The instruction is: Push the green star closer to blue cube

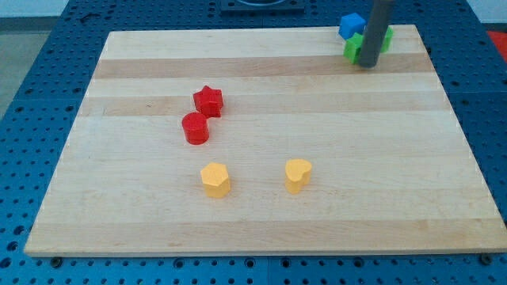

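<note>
The green star (352, 48) sits near the board's top right corner, just below the blue cube (351, 24) and close to touching it. My tip (367, 66) stands right beside the star, at its lower right, and the rod hides the star's right side. A green cylinder (386, 39) peeks out to the right of the rod, mostly hidden by it.
A red star (208, 100) and a red cylinder (195, 128) sit together at centre left of the wooden board (238, 71). Two yellow blocks (215, 179) (298, 174) lie lower down. The board's top edge is just behind the blue cube.
</note>
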`<action>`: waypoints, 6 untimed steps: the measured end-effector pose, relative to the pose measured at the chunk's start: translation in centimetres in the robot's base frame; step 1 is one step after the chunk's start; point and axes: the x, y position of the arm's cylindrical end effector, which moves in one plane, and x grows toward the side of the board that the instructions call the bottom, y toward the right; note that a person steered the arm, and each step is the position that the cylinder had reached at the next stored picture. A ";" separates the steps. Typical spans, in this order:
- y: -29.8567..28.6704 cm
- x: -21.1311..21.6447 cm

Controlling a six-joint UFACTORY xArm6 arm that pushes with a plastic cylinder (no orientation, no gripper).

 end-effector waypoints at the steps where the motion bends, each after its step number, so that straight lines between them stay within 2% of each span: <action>1: 0.0 -0.2; 4: -2.9 -0.2; 6: -2.5 -0.5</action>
